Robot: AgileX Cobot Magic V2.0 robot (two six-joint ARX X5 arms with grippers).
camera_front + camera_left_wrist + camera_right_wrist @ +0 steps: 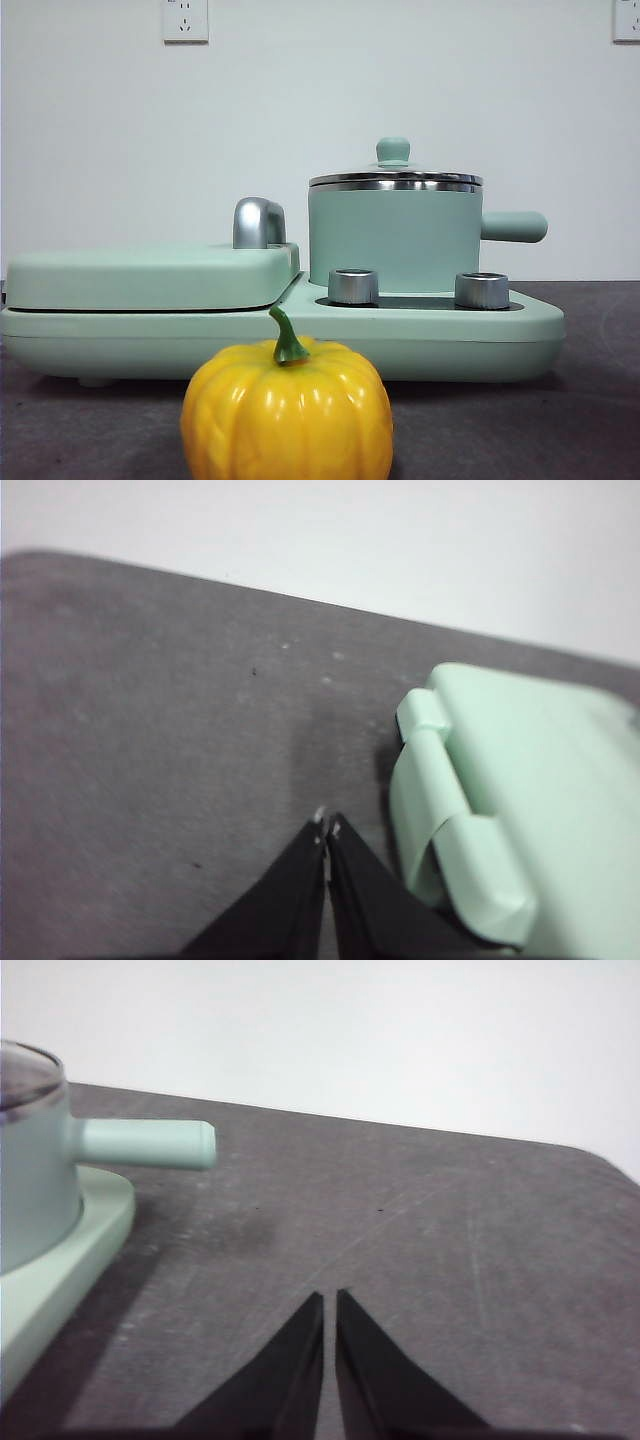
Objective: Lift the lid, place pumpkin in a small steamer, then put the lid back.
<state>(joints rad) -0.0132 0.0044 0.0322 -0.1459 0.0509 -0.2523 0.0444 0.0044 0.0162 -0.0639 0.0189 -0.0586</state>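
The yellow-orange pumpkin [287, 412] with a green stem stands on the dark table at the front, near the camera. Behind it the small steamer [393, 238], a mint-green pot with a stubby side handle, sits on the right half of the wide base, and the glass lid [394, 177] with its mint knob rests on it. The steamer [35, 1175] also shows in the right wrist view. My left gripper [326, 825] is shut and empty above bare table beside the flat cover. My right gripper [329, 1300] is shut and empty over the table, off to the handle side of the steamer. Neither gripper shows in the front view.
The wide mint-green base [430, 345] carries two silver knobs [353, 286] in front of the pot. A large flat mint cover [150, 275] with a chrome handle [258, 222] fills its left half; its hinge end shows in the left wrist view [500, 800].
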